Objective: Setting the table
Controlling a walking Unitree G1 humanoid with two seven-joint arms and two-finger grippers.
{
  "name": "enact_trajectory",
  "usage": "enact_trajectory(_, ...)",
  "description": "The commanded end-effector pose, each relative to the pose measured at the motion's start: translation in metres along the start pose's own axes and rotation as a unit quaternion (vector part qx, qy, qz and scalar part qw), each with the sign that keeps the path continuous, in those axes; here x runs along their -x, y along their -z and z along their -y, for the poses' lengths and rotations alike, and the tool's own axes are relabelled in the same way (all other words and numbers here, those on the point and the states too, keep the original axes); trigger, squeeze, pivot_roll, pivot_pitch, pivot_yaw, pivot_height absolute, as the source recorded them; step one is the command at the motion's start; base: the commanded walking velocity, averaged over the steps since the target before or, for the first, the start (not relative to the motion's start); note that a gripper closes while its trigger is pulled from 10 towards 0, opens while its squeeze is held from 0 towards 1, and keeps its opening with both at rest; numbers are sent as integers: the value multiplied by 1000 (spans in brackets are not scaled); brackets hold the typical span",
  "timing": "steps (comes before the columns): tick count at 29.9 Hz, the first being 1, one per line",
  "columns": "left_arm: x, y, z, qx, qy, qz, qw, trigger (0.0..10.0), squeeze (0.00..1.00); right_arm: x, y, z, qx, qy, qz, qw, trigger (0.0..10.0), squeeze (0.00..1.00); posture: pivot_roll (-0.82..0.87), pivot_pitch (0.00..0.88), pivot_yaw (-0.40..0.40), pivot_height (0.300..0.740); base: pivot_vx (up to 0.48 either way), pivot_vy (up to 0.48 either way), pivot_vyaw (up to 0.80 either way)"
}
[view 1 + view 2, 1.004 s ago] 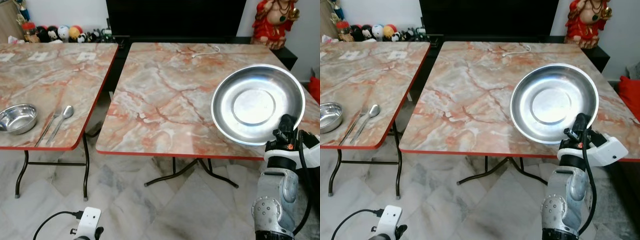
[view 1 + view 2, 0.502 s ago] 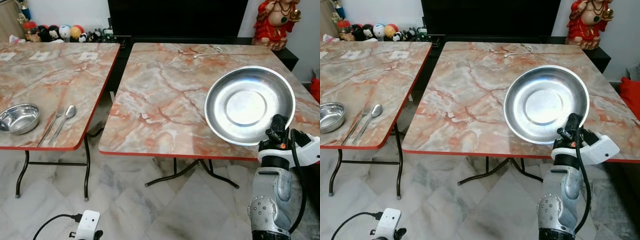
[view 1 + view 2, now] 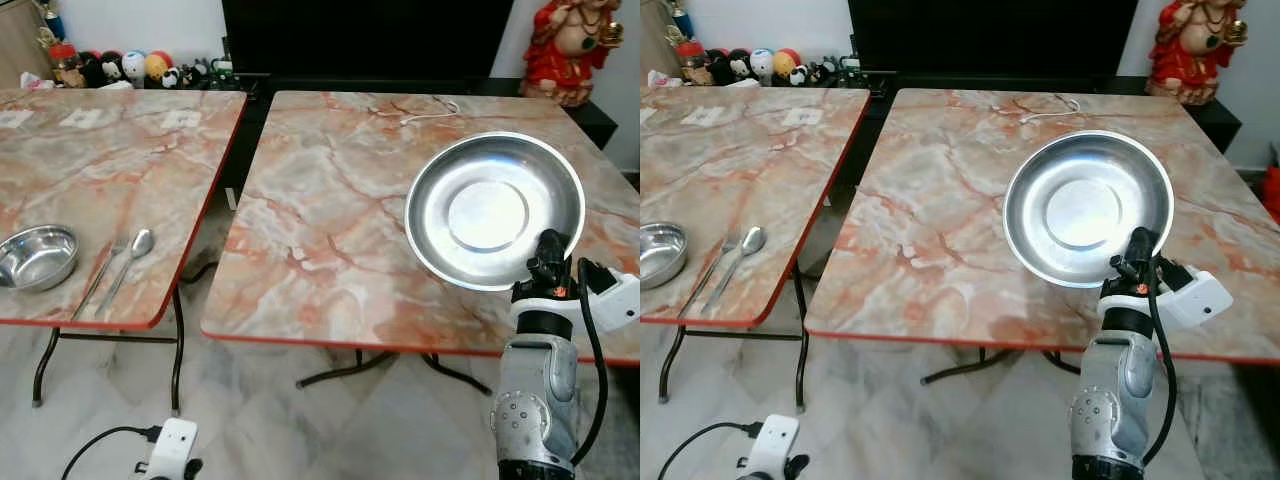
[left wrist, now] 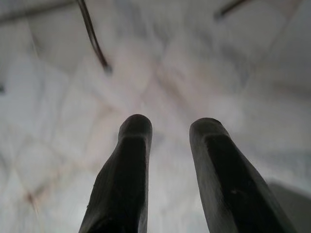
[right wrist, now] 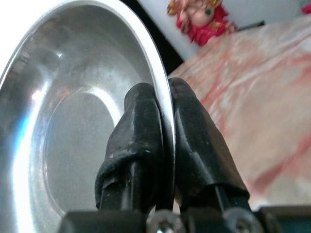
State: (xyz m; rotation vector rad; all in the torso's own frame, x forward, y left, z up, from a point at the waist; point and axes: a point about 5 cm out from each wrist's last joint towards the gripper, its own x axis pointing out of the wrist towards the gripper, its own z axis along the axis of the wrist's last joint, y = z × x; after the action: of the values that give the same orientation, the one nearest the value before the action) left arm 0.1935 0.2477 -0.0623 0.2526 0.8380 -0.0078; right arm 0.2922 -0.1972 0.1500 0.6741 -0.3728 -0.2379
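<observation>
A large round steel plate (image 3: 495, 210) is held tilted on edge above the right marble table (image 3: 330, 210), its hollow facing me. My right gripper (image 3: 548, 252) is shut on its lower rim; in the right wrist view the two black fingers (image 5: 143, 131) pinch the plate's rim (image 5: 163, 97). On the left table (image 3: 90, 160) lie a small steel bowl (image 3: 36, 256), a fork (image 3: 100, 275) and a spoon (image 3: 130, 255) side by side near the front edge. My left gripper (image 4: 167, 131) hangs low over the floor, fingers apart with nothing between them.
A white cable (image 3: 430, 110) lies at the far side of the right table. A red figurine (image 3: 580, 45) stands at the back right, and small toys (image 3: 130, 68) line the back left. A gap of floor (image 3: 220, 200) separates the two tables.
The camera has drawn closer to the right table, so the scene has shifted a little. The plate stays gripped and sits slightly more to the left in the picture.
</observation>
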Motion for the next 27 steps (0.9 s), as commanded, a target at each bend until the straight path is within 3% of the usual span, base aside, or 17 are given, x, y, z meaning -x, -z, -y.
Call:
enact_trajectory(1, -2, -4, 8, -5, 14, 6, 1000, 10000, 0, -1, -5, 4, -1, 10, 13, 1000, 10000, 0, 24, 0, 4, 740, 292, 0, 0)
enact_trajectory(7, -2, -7, 6, -9, 4, 14, 1000, 10000, 0, 1, -5, 8, 5, 24, 13, 1000, 10000, 0, 24, 5, 8, 740, 192, 0, 0)
enact_trajectory(10, -2, -7, 6, -9, 5, 13, 1000, 10000, 0, 2, -3, 14, 33, 48, 3, 998, 10000, 0, 17, 8, 10, 740, 0, 0, 0)
enact_trajectory(12, -2, -7, 6, -10, 6, 13, 1000, 10000, 0, 4, -4, 24, 66, 77, -9, 995, 10000, 0, 16, 9, 6, 740, 0, 0, 0)
enact_trajectory(15, -2, -6, 7, -9, 6, 12, 1000, 10000, 0, 7, -10, 37, 78, 110, -7, 991, 10000, 0, 12, 12, 3, 740, 0, 0, 0)
enact_trajectory(18, -2, -4, 8, -10, 8, 9, 1000, 10000, 0, 12, -11, 52, 104, 150, -45, 982, 10000, 0, 2, 14, 4, 740, 0, 0, 0)
enact_trajectory(22, -2, -3, 10, -12, 9, 6, 1000, 10000, 0, 20, -6, 61, 140, 167, -98, 971, 10000, 0, 4, 14, -1, 740, 0, 0, 0)
enact_trajectory(27, -2, -3, 9, -14, 9, 6, 1000, 10000, 0, 24, -15, 61, 71, 202, -78, 974, 10000, 0, -6, 16, 3, 740, 0, 0, 0)
